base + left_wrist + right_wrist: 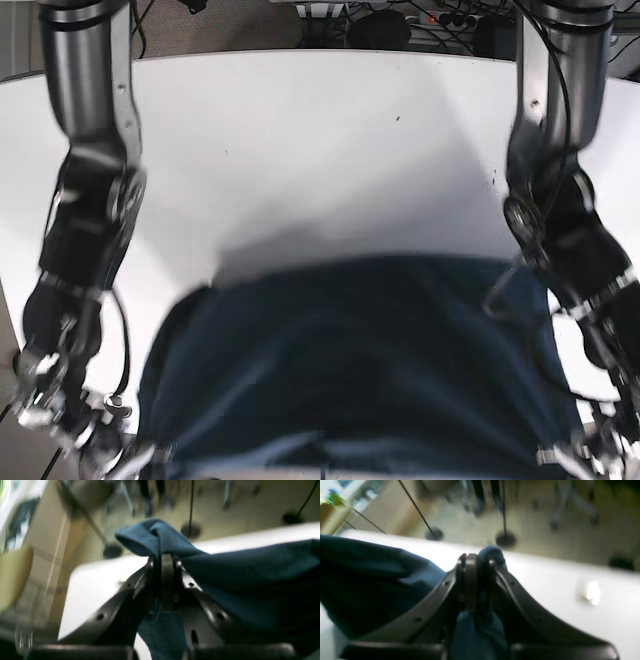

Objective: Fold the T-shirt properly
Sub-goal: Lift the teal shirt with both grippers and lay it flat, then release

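A dark blue T-shirt (pixel 350 370) hangs stretched between my two grippers at the near edge of the white table (pixel 320 150), blurred and lifted off the surface. My left gripper (pixel 163 561) is shut on a bunched edge of the shirt (pixel 250 580), with a fold poking out above the fingertips. My right gripper (pixel 478 561) is shut on another bunched edge of the shirt (pixel 370 580). In the base view the left gripper (pixel 578 458) is at the bottom left and the right gripper (pixel 130 462) at the bottom right, both partly hidden by fabric.
The far edge of the table shows in both wrist views (pixel 250 538), with floor, round stand bases (pixel 505 539) and chair legs beyond. Both arms (pixel 95 200) run down the table's sides. Cables and gear (pixel 400 20) lie past the table's back.
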Robot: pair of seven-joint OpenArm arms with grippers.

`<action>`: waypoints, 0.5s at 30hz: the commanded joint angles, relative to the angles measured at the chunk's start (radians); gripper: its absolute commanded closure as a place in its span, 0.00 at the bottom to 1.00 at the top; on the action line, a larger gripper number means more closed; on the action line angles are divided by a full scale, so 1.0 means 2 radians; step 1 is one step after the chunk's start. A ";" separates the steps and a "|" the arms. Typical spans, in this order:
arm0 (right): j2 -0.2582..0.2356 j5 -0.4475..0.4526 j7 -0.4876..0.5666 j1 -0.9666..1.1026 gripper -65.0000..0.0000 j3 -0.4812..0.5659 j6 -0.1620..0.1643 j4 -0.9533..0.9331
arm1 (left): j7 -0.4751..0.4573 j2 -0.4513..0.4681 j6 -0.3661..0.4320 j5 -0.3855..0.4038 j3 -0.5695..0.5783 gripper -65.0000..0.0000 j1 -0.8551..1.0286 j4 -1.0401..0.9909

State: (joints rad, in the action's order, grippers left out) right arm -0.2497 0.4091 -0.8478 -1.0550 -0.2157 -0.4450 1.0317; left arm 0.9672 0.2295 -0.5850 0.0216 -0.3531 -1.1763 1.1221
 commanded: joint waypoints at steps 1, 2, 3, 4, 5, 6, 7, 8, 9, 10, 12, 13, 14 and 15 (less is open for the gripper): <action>-0.014 0.008 0.014 -0.075 0.97 0.018 0.001 -0.007 | -0.028 0.019 0.001 0.008 0.016 0.99 -0.066 -0.038; -0.014 0.008 0.012 -0.094 0.97 0.026 0.003 -0.005 | -0.030 0.026 0.001 0.009 0.018 0.99 -0.066 -0.052; -0.014 0.008 0.008 -0.117 0.97 0.027 0.003 -0.007 | -0.036 0.029 0.001 0.009 0.019 0.99 -0.066 -0.068; -0.014 0.006 0.007 -0.125 0.97 0.027 0.002 -0.007 | -0.044 0.030 0.001 0.010 0.020 0.99 -0.066 -0.075; -0.014 0.008 0.003 -0.125 0.97 0.027 0.002 -0.005 | -0.048 0.030 0.001 0.010 0.020 0.99 -0.066 -0.077; -0.014 0.008 -0.008 -0.125 0.97 0.027 0.001 0.002 | -0.048 0.031 0.001 0.010 0.020 0.99 -0.066 -0.074; -0.015 0.008 -0.023 -0.125 0.97 0.025 0.001 0.020 | -0.047 0.032 -0.001 0.010 0.020 0.99 -0.066 -0.067; -0.015 0.008 -0.031 -0.123 0.97 0.019 0.001 0.036 | -0.047 0.039 -0.002 0.010 0.019 0.99 -0.066 -0.061; -0.015 0.008 -0.035 -0.102 0.97 0.009 0.001 0.052 | -0.047 0.048 -0.002 0.011 0.019 0.99 -0.066 -0.060; -0.014 0.008 -0.042 -0.077 0.97 0.001 0.001 0.068 | -0.047 0.051 -0.002 0.012 0.019 0.99 -0.066 -0.057; -0.011 0.008 -0.057 -0.031 0.97 -0.010 0.001 0.107 | -0.048 0.052 -0.002 0.012 0.017 0.99 -0.066 -0.040; -0.011 0.008 -0.062 0.004 0.97 -0.016 0.001 0.127 | -0.048 0.053 -0.002 0.012 0.017 0.99 -0.045 -0.024; -0.009 0.008 -0.064 0.055 0.97 -0.029 0.001 0.160 | -0.048 0.053 -0.003 0.012 0.017 0.99 0.001 0.007; -0.008 0.008 -0.064 0.091 0.97 -0.035 0.001 0.178 | -0.048 0.053 -0.003 0.013 0.017 0.99 0.034 0.029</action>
State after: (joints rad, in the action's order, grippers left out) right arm -0.2539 0.4118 -1.0016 -0.8246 -0.2855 -0.4393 1.3701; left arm 0.8669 0.3386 -0.5911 0.0490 -0.3225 -1.0824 1.1812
